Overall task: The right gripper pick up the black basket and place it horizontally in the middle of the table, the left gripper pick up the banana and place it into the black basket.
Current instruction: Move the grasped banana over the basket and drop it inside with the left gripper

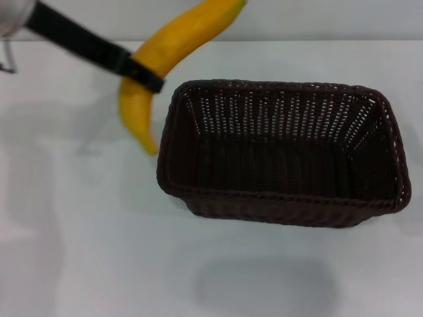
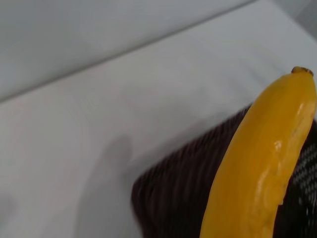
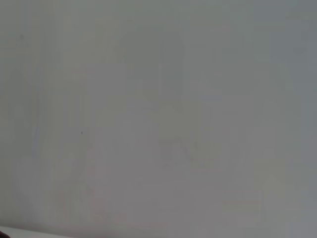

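The left tool [image 1: 147,74] clamps the banana [image 1: 173,47] mid-length, just beside the basket [image 1: 284,198]; lowered here, its tip could snag the near rim.

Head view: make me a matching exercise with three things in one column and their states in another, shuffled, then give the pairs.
Things:
1. banana
2. black basket
3. left gripper

States:
A. standing empty on the white table, open side up
B. clamped around a yellow fruit, beside the basket's left end
C. held in the air, its lower tip hanging just outside the basket's left rim

Pairs: 1-C, 2-A, 3-B. The right gripper is not in view.
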Robot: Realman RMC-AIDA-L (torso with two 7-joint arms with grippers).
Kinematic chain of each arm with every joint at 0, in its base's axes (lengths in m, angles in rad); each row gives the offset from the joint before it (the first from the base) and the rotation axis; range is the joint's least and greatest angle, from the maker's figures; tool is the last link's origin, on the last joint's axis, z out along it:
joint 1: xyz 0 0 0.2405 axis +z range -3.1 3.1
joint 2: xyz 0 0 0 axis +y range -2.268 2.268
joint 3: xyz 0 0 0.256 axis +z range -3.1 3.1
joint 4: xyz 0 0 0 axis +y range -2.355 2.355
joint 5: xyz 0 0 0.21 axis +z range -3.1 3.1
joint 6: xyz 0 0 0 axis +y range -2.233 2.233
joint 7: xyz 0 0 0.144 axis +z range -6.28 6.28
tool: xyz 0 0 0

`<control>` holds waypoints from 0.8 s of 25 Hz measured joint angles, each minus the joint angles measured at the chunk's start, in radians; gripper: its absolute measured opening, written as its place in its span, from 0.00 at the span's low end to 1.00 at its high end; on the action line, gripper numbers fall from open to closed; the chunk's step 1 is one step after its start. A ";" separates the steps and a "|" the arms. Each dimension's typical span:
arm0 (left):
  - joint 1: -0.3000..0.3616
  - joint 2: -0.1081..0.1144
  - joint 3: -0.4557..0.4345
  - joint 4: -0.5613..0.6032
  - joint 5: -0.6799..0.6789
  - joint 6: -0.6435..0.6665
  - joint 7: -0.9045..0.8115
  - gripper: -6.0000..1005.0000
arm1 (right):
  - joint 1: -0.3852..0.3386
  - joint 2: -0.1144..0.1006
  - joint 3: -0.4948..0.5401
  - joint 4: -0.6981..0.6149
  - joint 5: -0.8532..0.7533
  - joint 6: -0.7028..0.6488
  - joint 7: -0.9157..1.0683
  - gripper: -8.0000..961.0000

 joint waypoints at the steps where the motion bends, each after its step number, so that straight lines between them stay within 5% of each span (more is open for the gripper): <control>1: -0.014 -0.010 0.002 -0.030 -0.003 0.037 0.013 0.52 | 0.000 0.000 0.000 -0.001 0.000 0.000 0.000 0.70; 8: -0.110 -0.044 0.007 -0.252 -0.031 0.146 0.154 0.52 | 0.000 0.000 0.000 -0.003 0.000 0.000 -0.012 0.70; 11: -0.114 -0.054 0.007 -0.263 -0.042 0.173 0.160 0.52 | 0.000 0.000 0.000 -0.003 0.000 0.000 -0.013 0.70; 17: -0.071 -0.062 0.005 -0.222 -0.090 0.216 0.222 0.52 | -0.004 0.000 0.000 -0.003 0.000 0.002 -0.013 0.70; 20: -0.005 -0.065 0.001 -0.184 -0.147 0.243 0.296 0.65 | -0.005 0.000 0.000 -0.003 0.000 0.008 -0.013 0.70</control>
